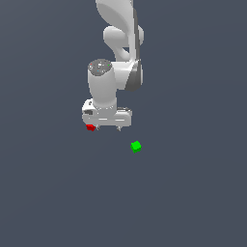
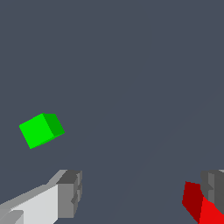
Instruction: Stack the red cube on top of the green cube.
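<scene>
- Gripper [image 1: 108, 128] hangs low, fingers spread wide apart and released, grasping nothing.
- Red cube [image 1: 90, 127] sits just beside one fingertip [image 2: 213, 183], not between the pair; contact I cannot tell.
- Green cube [image 1: 136, 146] lies on the dark floor [image 1: 193, 193] at about four o'clock from the gripper in the exterior view, clear of both fingers.

Claw [image 1: 108, 128] hangs low over the dark worktop [image 1: 193, 193], red cube [image 1: 90, 127] at its finger, green cube [image 1: 136, 146] apart toward the exterior view's right.
</scene>
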